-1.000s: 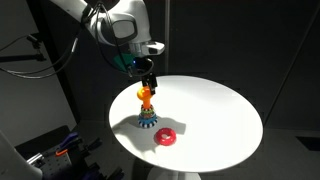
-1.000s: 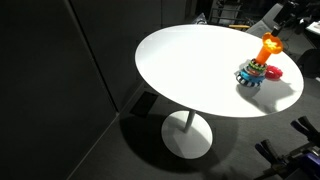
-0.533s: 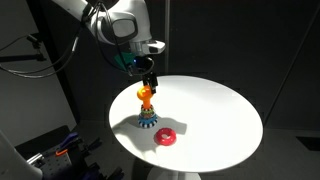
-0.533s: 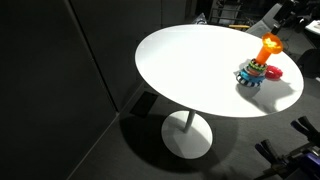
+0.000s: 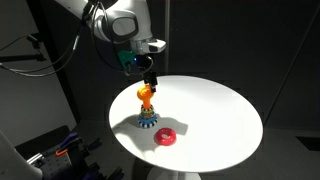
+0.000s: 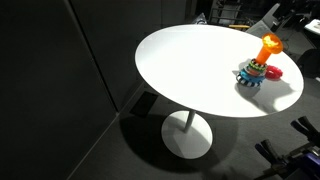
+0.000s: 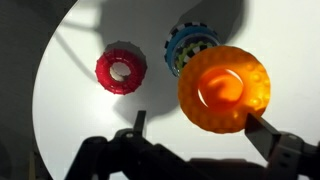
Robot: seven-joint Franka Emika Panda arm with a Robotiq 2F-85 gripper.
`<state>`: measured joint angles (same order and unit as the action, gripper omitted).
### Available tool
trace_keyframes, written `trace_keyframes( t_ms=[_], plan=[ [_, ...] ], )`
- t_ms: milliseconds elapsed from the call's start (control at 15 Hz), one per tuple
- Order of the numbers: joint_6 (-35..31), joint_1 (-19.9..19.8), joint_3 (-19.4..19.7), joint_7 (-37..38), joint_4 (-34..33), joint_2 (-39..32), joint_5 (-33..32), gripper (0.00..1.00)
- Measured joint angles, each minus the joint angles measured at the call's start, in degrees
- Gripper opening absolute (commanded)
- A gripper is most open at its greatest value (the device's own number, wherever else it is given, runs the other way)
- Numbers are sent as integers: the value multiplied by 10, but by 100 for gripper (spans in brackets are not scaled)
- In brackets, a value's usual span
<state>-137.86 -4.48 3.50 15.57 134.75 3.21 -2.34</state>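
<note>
A stacking toy stands on the round white table (image 5: 215, 115). It has an orange top piece (image 5: 146, 95) over a blue toothed base ring (image 5: 148, 122). It also shows in the other exterior view (image 6: 268, 48) and in the wrist view (image 7: 225, 88). A red ring (image 5: 166, 138) lies on the table beside the toy and shows in the wrist view (image 7: 121, 69) too. My gripper (image 5: 150, 82) hangs just above the orange piece. In the wrist view its jaws (image 7: 200, 128) are open and empty, with the orange piece below and between them.
The table (image 6: 190, 70) stands on a single pedestal foot (image 6: 187, 135) in a dark room. Dark equipment and cables sit low beside the table (image 5: 55, 150). More gear stands behind the table's far edge (image 6: 235, 12).
The arm has risen very slightly above the orange piece. The toy and the red ring have not moved.
</note>
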Motion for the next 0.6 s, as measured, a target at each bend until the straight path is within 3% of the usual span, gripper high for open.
trace_keyframes(
  t_ms=[600],
  plan=[
    [35,1,-1,27,-13,0,36,100]
  ],
)
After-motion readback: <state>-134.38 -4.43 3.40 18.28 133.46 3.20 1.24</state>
